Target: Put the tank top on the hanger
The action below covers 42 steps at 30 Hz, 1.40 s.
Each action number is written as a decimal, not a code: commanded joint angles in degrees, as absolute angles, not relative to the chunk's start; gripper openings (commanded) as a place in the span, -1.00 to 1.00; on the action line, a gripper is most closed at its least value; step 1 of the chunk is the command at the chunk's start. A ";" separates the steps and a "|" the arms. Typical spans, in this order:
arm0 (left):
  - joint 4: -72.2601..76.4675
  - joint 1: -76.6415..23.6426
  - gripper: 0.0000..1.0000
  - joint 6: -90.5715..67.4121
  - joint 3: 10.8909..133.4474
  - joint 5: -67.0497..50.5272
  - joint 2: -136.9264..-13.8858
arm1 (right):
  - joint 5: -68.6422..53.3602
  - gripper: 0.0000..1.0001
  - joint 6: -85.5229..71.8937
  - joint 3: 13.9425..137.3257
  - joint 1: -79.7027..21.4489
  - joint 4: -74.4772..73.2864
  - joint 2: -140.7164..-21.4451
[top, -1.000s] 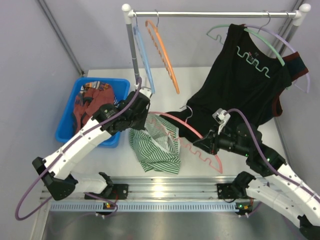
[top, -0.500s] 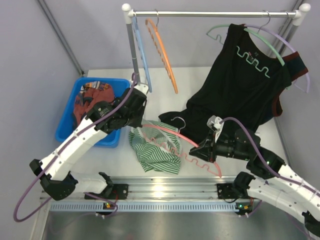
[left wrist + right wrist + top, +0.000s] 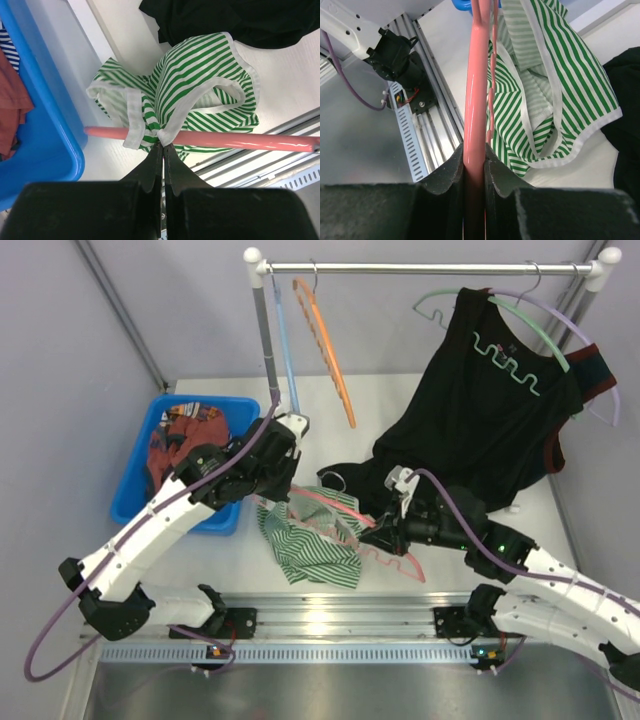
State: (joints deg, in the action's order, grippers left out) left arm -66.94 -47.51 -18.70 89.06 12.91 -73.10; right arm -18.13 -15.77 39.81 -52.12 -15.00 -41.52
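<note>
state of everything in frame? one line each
pink hanger: off the rail, held low over the table.
tank top: bunched, one strap over the pink hanger's arm, not hung.
left gripper: shut on the tank top.
right gripper: shut on the pink hanger.
black garment: hanging from the rail, hem on the table.
orange hanger: on the rail, bare.
blue hanger: on the rail, bare.
bin: holds a red cloth.

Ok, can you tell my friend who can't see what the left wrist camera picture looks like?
The left end effector, shut, pinches the green-and-white striped tank top right where the pink hanger crosses it. The top is bunched up over a white table, with a blue bin at the left and a black garment at the top edge.
</note>
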 commanded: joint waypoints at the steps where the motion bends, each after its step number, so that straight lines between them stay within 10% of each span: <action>1: -65.31 -48.16 -1.00 -18.54 90.18 11.78 -70.67 | -15.83 -1.00 -13.10 42.45 -54.75 -6.78 -42.18; 33: -65.39 -48.34 -0.89 -19.86 92.02 18.54 -65.30 | -9.50 -1.00 -13.63 38.93 -64.33 11.07 -50.19; 42: -61.80 -48.43 -0.17 -20.30 90.97 19.69 -60.04 | -8.00 -1.00 -11.34 41.04 -64.34 8.35 -51.94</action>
